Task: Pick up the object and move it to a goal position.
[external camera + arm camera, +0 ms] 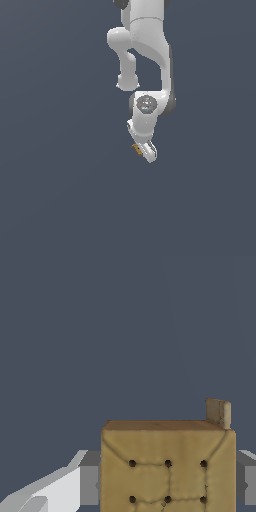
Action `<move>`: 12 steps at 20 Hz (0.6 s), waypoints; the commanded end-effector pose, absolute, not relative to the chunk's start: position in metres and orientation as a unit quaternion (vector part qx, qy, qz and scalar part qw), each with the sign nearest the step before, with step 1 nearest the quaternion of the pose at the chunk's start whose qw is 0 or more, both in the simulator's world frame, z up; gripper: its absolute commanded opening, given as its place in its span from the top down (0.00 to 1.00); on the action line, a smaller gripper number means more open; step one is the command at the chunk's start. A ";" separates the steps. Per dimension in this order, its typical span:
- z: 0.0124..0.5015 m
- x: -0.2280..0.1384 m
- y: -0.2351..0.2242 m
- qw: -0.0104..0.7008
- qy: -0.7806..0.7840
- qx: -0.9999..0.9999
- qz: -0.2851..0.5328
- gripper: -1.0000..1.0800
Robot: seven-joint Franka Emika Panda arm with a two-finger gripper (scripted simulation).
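1. Block (168, 468): a flat, square piece in tan-brown, with a soft, slightly puffed face like a cracker or a stitched cushion. Faint seams run from its corners and outline an inner square.
2. Small dark round dots sit in rows on that face, at the crossings of the seams.
3. Its upper edge is a darker brown strip, and a small tan tab stands up at one corner.
4. In the wrist view the block sits between the two fingers (89, 480) of the gripper, one grey pad against each side edge, so the gripper is closed on the block.
5. In the exterior view the block (136, 149) is only a tiny brown speck at the tip of the gripper (146, 150), on the side toward the exterior view's left.
6. The gripper is smooth, glossy white, with rounded shells and a grey round cap on the wrist joint above it.
7. The arm (145, 45) hangs down from the top of the exterior view, thick and curved.
8. Behind everything lies a plain, even slate-blue background (50, 175) with no texture.
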State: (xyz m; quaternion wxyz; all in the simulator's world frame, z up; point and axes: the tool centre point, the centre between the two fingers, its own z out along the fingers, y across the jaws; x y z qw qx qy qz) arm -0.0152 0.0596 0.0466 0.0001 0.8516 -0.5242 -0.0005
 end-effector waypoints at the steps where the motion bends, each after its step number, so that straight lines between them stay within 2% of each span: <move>1: 0.065 -0.010 0.056 0.000 -0.524 0.852 0.000 1.00; 12: 0.143 0.015 0.042 0.000 -0.525 0.851 0.000 1.00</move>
